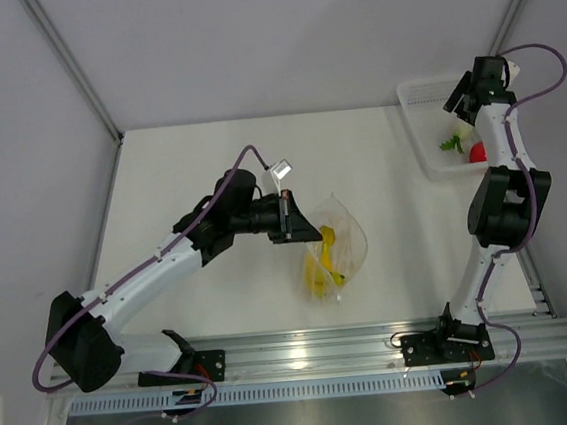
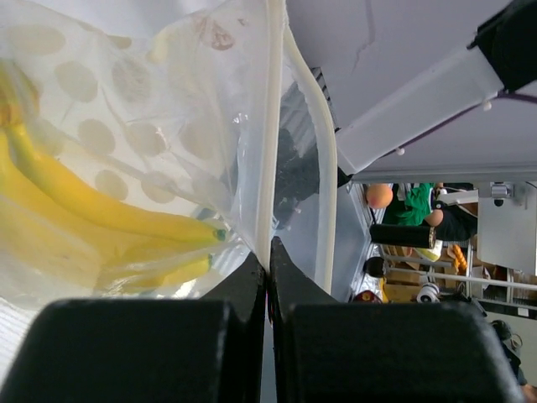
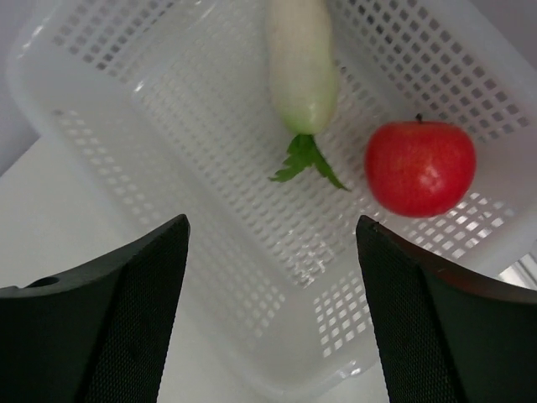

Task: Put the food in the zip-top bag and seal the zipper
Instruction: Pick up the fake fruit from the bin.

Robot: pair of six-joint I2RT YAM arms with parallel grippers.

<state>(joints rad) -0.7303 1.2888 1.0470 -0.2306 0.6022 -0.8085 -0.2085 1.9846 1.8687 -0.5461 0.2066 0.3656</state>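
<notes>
Radish (image 3: 302,63) and round red fruit (image 3: 419,168), in the white mesh basket (image 3: 126,109) at the far right of the bench (image 1: 189,171): likely light, hard and smooth, so take the radish across its thick body and the fruit at its widest, lest it roll. Your right gripper (image 3: 270,243) hovers over them, jaws wide and empty. Zip-top bag (image 1: 348,231), limp and slippery, sits mid-bench holding the banana bunch (image 1: 321,269); your left gripper (image 2: 268,269) is held high, jaws pinched on its rim.

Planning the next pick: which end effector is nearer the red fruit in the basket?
Right. The right end effector hovers open over the basket, red fruit just beyond its fingers. The left end effector is far away, shut on the zip-top bag.
</notes>
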